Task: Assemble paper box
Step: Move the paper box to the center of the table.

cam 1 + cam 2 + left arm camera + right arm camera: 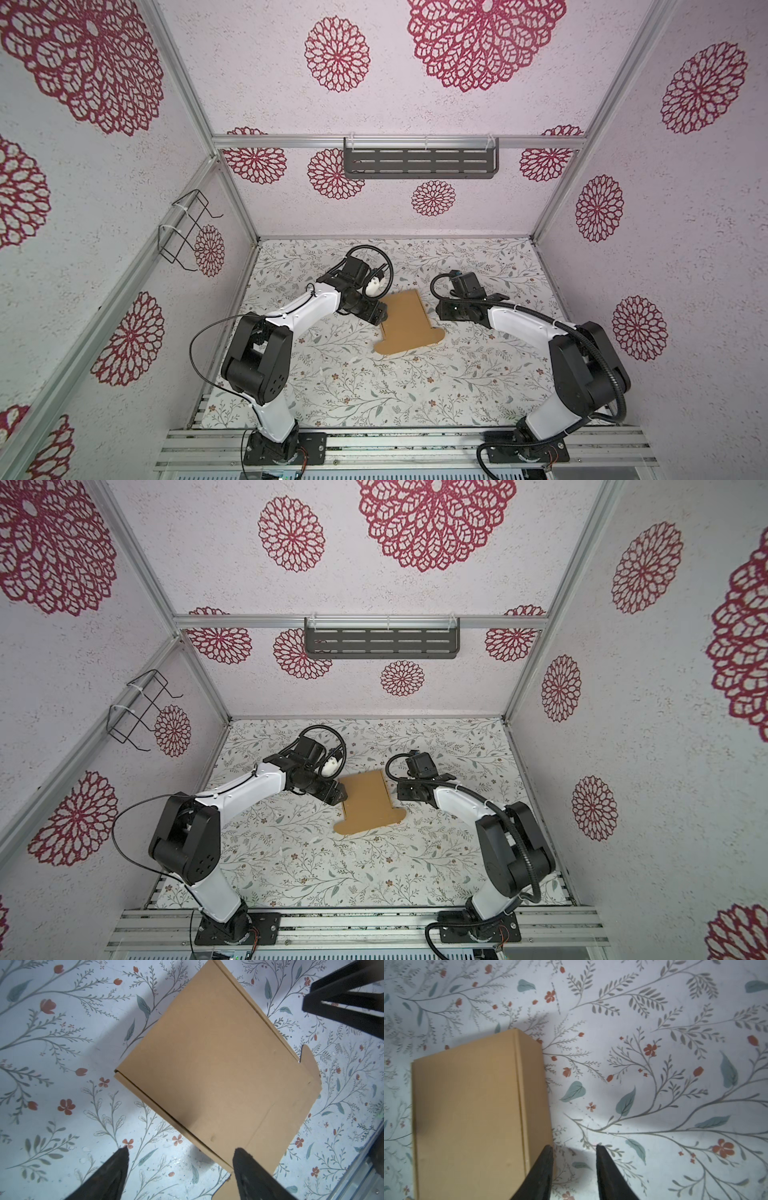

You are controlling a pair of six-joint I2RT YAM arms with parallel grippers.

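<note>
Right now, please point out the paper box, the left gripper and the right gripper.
paper box (405,324): in a top view, middle of its flat brown panel.
left gripper (181,1148): left wrist view, midway between its fingertips.
right gripper (574,1146): right wrist view, midway between its fingertips.

Top views: mounted high, side by side, looking steeply down on the whole desk (374,395). Wrist views: close over the desk, facing down past the left end effector (181,1148) and right end effector (574,1146). Shared by all four: paper box (365,804).
</note>
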